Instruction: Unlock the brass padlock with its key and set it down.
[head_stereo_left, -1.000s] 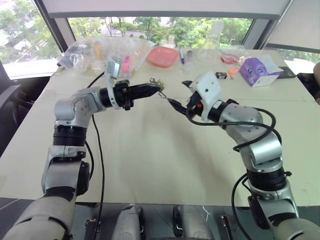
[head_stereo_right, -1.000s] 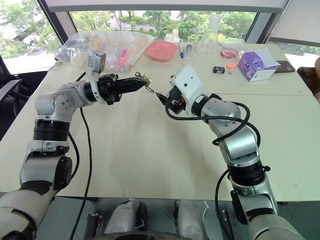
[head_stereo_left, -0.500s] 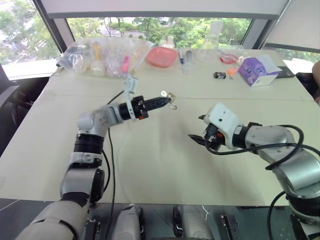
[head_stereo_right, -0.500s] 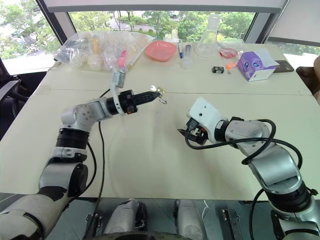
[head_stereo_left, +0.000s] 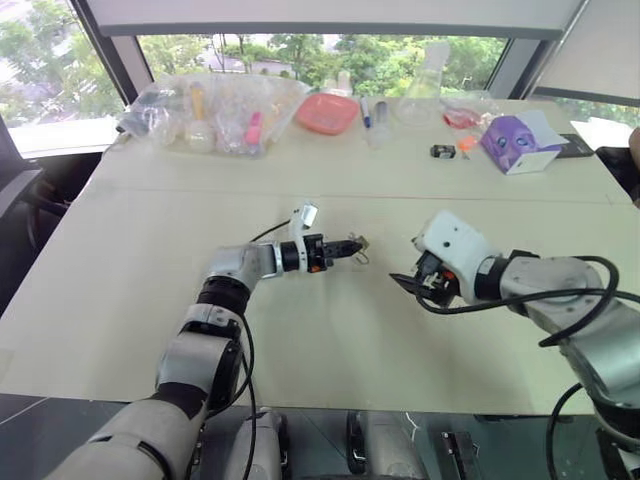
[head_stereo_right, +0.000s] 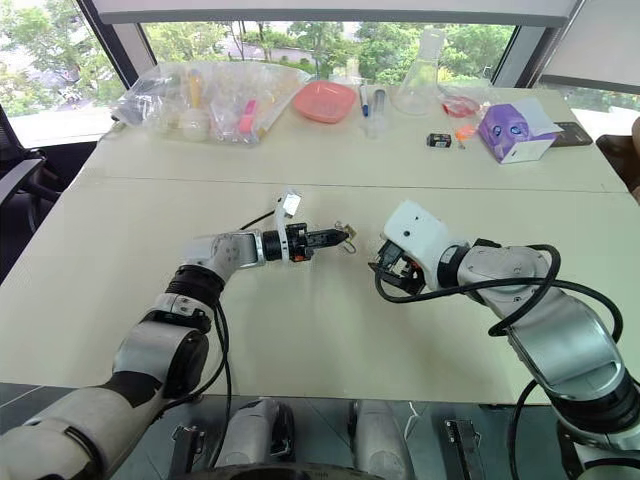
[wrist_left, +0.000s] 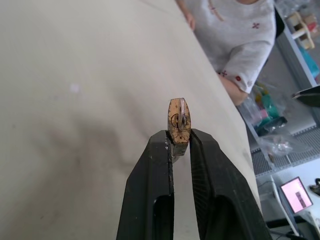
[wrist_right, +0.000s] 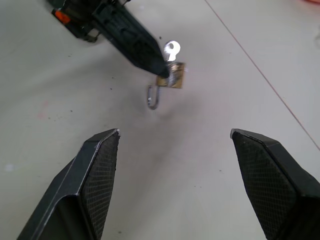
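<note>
Big cream table (head_stereo_left: 300, 370), clutter along the far edge: clear plastic bags (head_stereo_left: 215, 105), pink dish (head_stereo_left: 327, 112), glass flask (head_stereo_left: 420, 95), purple box (head_stereo_left: 517, 142) with a cartoon face on it, no readable text. A person in a pale patterned shirt (wrist_left: 240, 35) sits at the table's side.

Right hand (wrist_right: 175, 145) is low over the table, fingers spread wide, holding nothing, aimed at the padlock.

Left hand (head_stereo_left: 352, 247) reaches in low, fingertips pinching the brass padlock (wrist_left: 178, 122) by its body, just above the table near the middle. Silver key (wrist_right: 171, 50) sticks out of the lock, shackle (wrist_right: 153, 97) hangs down. No brand legible on the lock.
</note>
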